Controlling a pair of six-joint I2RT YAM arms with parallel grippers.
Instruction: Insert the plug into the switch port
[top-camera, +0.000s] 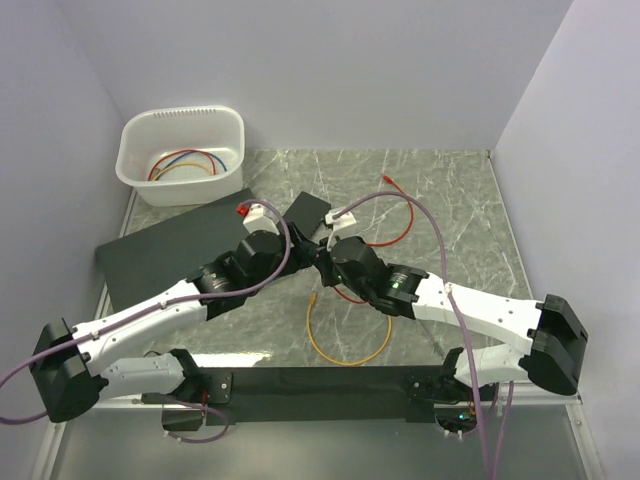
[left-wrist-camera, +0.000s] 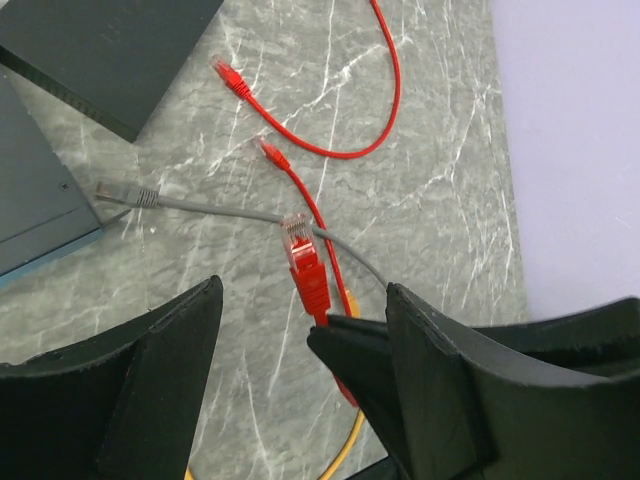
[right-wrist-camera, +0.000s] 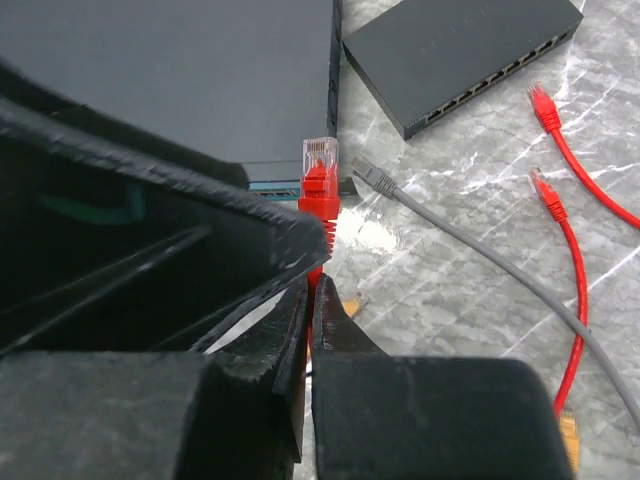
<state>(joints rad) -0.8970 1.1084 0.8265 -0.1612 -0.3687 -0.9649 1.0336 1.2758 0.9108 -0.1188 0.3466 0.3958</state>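
Two arms meet mid-frame in the top view, the left arm (top-camera: 150, 315) and the right arm (top-camera: 480, 310), above the marbled bench (top-camera: 460, 200). The black switch (top-camera: 170, 245) lies left of centre, a small black box (top-camera: 308, 212) just right of it.

In the left wrist view the left tool (left-wrist-camera: 300, 290) is released, its fingers (left-wrist-camera: 170, 360) wide apart at the bottom corners. The plug (left-wrist-camera: 305, 265) stands between them, touching neither, clear tip up, a grey cable (left-wrist-camera: 220, 208) crossing behind it.

In the right wrist view the right tool (right-wrist-camera: 312, 300) is clenched on the plug's rear end, mid-frame. The plug's tip is aimed toward the switch's teal front face (right-wrist-camera: 275, 187), apart from it; single ports there cannot be made out.
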